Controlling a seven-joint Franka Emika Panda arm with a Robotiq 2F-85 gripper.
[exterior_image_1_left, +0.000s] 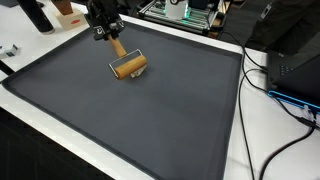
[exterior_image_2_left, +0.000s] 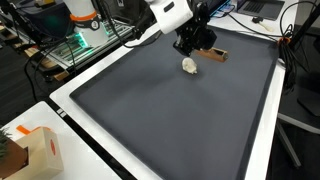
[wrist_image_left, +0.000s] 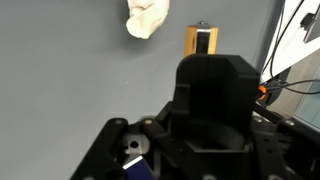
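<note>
Dark mat (exterior_image_1_left: 150, 120) fills the foreground in an exterior view. Farther back on it rests a pale crumpled lump (exterior_image_1_left: 130, 66), and just behind that lies a wooden hand roller; the wrist view shows bare mat between the two. The gripper holds the roller by its handle. Its claw stands clamped on the handle. Behind stands an electronics rack (exterior_image_1_left: 180, 10).
</note>
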